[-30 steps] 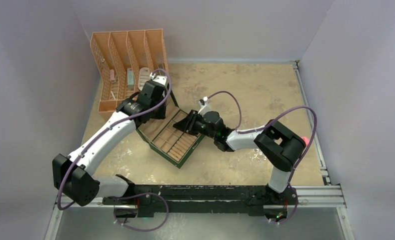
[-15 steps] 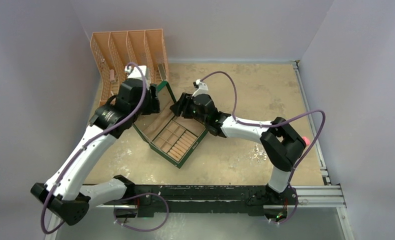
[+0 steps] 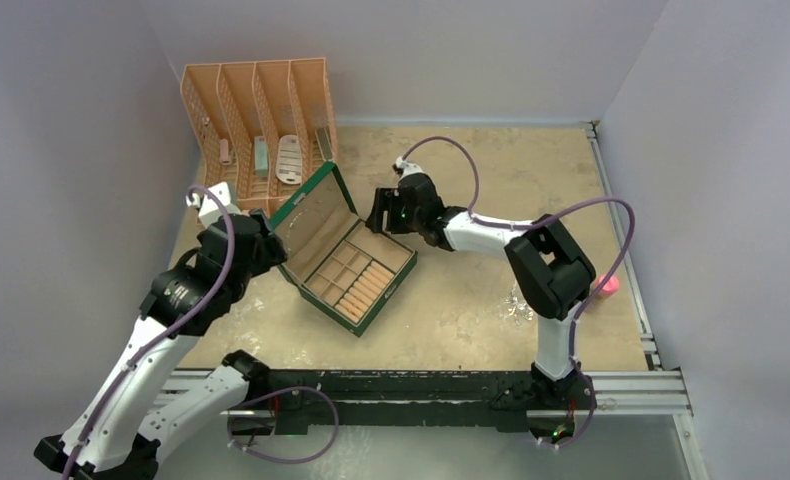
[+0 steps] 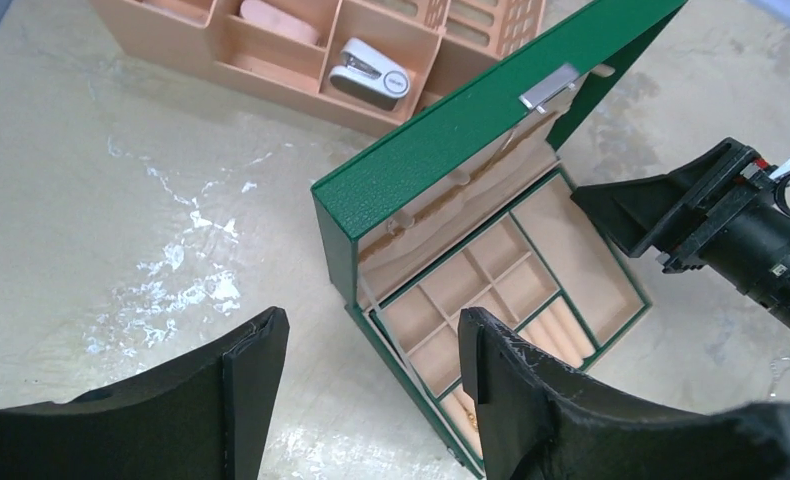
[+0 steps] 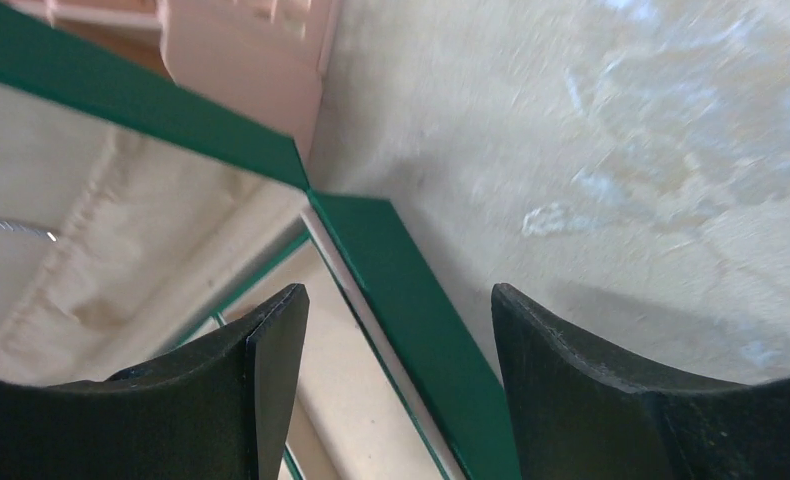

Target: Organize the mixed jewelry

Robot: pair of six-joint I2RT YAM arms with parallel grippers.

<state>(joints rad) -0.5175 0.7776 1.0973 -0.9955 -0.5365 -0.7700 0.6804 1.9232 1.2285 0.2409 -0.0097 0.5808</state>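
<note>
Glinting gold — one tiny jewelry piece [image 4: 470, 419] inside green box [image 4: 441, 130].

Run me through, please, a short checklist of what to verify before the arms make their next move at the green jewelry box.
1. Jewelry box lid open and standing up: ok.
2. Left gripper open, nothing between its fingers: ok.
3. Right gripper open, nothing held: ok.
4. Right gripper clear of the box's far corner: cannot tell; the green wall runs right under its fingers.
5. Tray compartments uncovered and reachable: ok.
6. Loose jewelry pieces located: cannot tell; too small to pick out in these views.
</note>
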